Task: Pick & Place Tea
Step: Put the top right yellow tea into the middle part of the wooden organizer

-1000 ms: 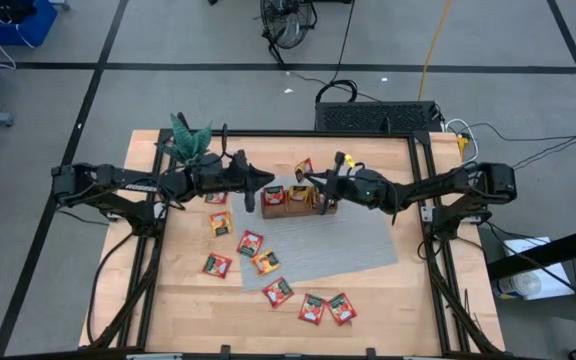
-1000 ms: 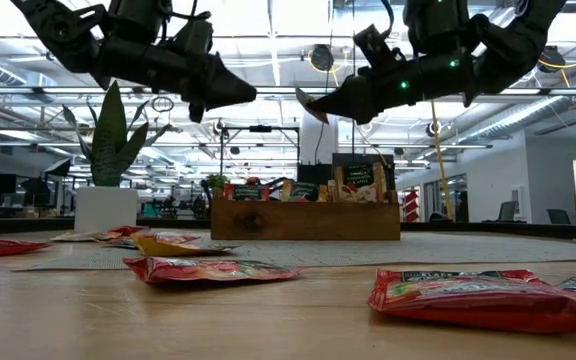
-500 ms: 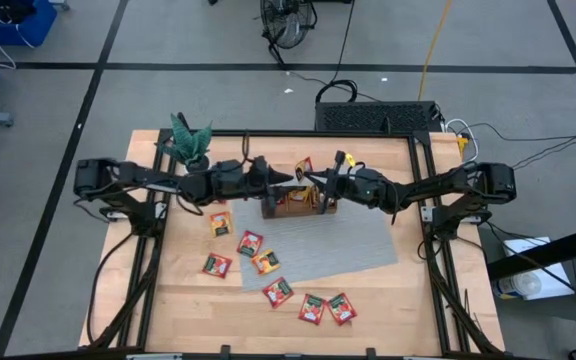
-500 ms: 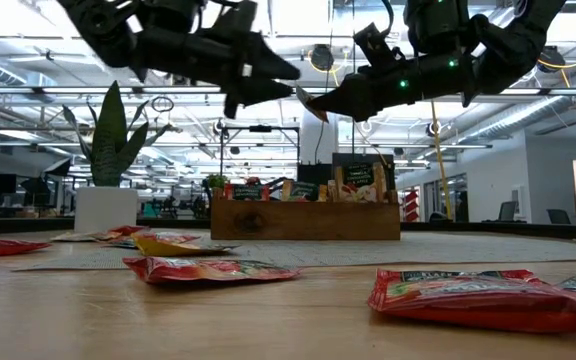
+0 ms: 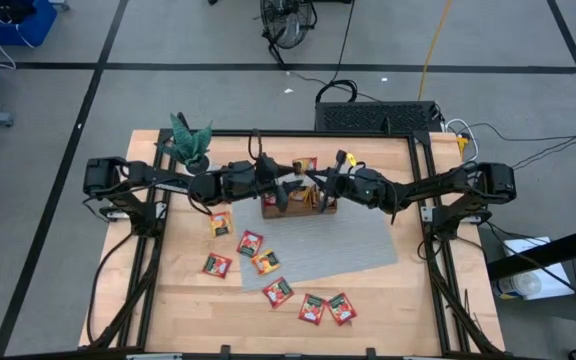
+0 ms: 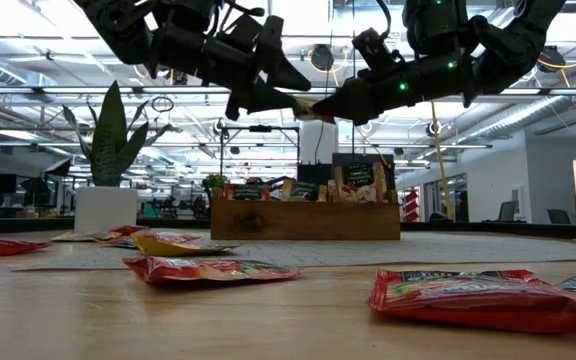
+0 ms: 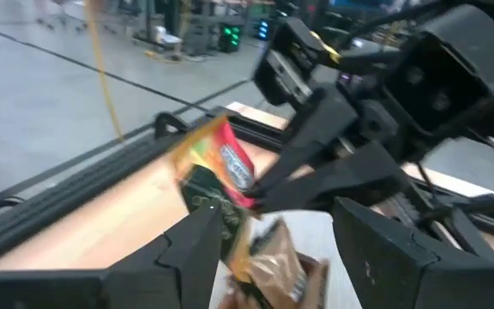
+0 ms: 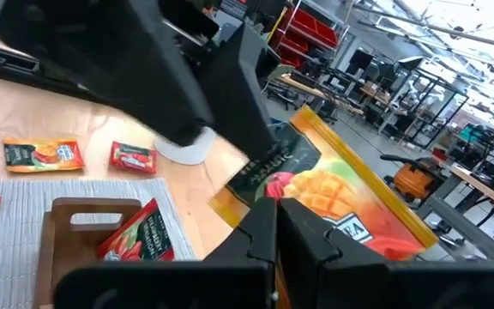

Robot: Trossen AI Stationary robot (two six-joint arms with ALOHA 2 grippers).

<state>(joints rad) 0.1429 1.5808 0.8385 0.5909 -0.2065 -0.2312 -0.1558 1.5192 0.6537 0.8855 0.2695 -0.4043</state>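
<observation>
High view, upper centre of frame: right end effector (image 5: 311, 186) pinches a tea sachet (image 5: 303, 166) above the wooden tray (image 5: 298, 203) on the bench (image 5: 188, 290), while left end effector (image 5: 286, 185), fingers spread, meets it from the frame's left, sachet between both tips.

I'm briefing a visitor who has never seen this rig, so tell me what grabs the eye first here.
First, the two arms meeting in mid-air above the wooden tray: the right tool pinches an orange-yellow tea sachet, and the left tool, open, closes in on it from the other side. Next, the red sachets scattered on the near tabletop and grey mat.
</observation>
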